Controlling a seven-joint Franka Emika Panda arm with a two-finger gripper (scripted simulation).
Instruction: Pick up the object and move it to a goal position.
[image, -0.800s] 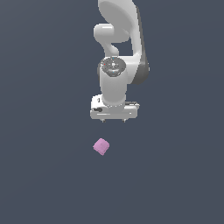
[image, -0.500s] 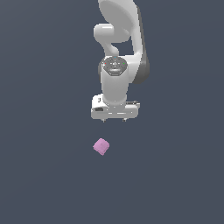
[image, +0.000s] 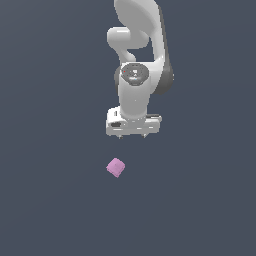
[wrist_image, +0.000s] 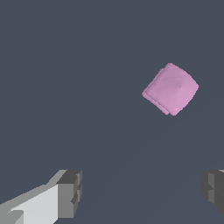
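The tool (image: 133, 135) hangs from the white arm (image: 135, 60) pointing downward, its two dark-padded fingers (wrist_image: 70, 193) spread wide apart with nothing between them, so it is plainly open and carrying nothing. In the wrist view the gap between the fingers is bare grey surface; the pink-lilac cube (wrist_image: 171, 89) sits beyond that gap and off to one side, not lined up with it. In the exterior view the cube (image: 116, 167) lies on the tabletop (image: 50, 200) below the tool and a little toward the exterior view's left, near it but clearly apart, turned so that a corner rather than a flat face points toward the camera. By my judgement the task is at its very beginning: the approach is under way, but the cube has not been reached, gripped or lifted, and the whole carry to the goal remains. No goal marker shows in either view. The tabletop is a flat, uniform dark slate-grey with no edge, texture or seam visible, and it fills both pictures; no walls, furniture or other objects can be seen.
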